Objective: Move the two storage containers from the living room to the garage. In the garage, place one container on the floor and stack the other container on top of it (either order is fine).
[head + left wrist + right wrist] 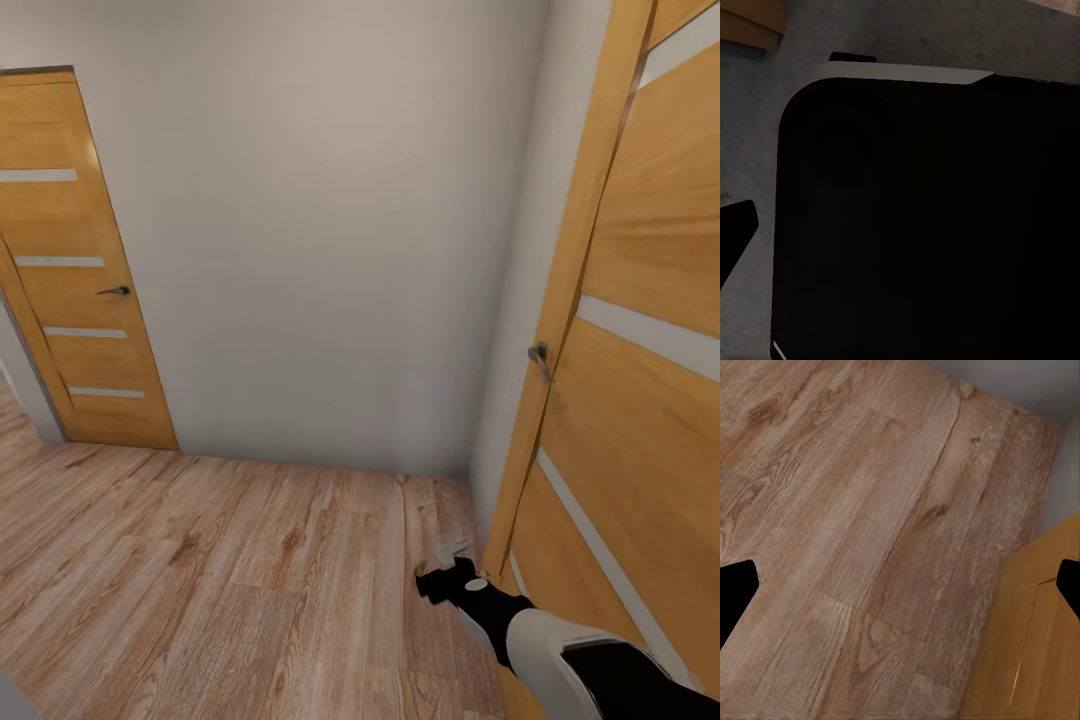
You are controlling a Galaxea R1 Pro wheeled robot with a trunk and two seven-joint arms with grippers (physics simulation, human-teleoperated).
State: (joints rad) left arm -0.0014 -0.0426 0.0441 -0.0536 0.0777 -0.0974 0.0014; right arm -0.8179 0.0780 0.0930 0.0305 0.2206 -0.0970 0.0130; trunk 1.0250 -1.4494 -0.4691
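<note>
Currently we face a white wall (330, 230) above a light wood-plank floor (200, 590), an orange wooden door (75, 270) far left of it, another door (640, 330) just right. Our right gripper (452, 552) hangs empty beside that nearer door, fingers (735, 592) spread. Whether our left gripper is open, we cannot tell.

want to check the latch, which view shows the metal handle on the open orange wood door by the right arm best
The head view: the metal handle sits on the edge of the open orange wood door, clear against the white wall. The right wrist view catches just a low corner of that door, without the handle.
</note>
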